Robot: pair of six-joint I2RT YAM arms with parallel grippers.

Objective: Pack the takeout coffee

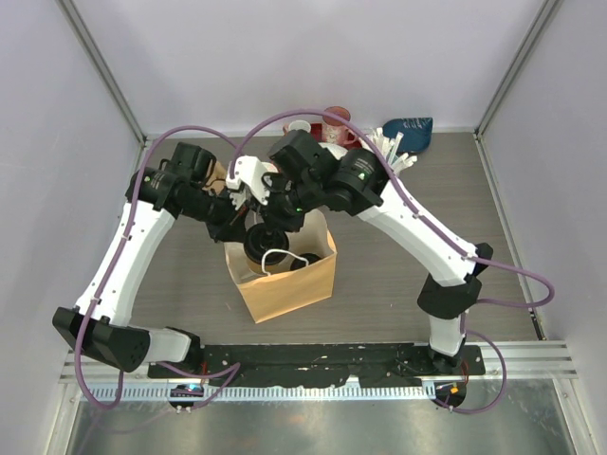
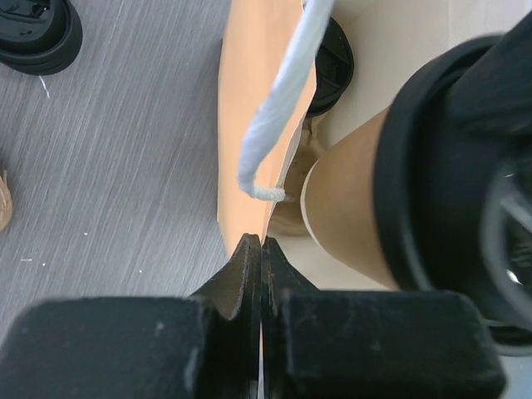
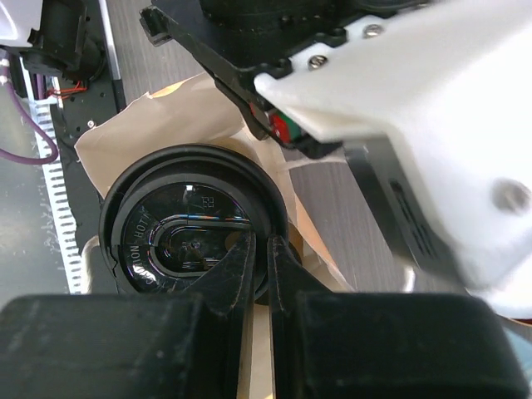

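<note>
Grey wood-grain table (image 1: 398, 284): a lidded coffee cup (image 1: 262, 245) sits at the mouth of the open paper bag (image 1: 285, 289).
Left wrist: the left gripper (image 2: 261, 249) is pinched tight on the bag's rim. Right wrist: the right gripper (image 3: 264, 258) is clamped narrowly on the cup's black lid (image 3: 183, 229), embossed "HOT".

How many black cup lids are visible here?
3. One lid is pinched in the right gripper's jaws at the bag's mouth, one sits inside the bag, and one is on the table beside it. Others may be hidden.
</note>
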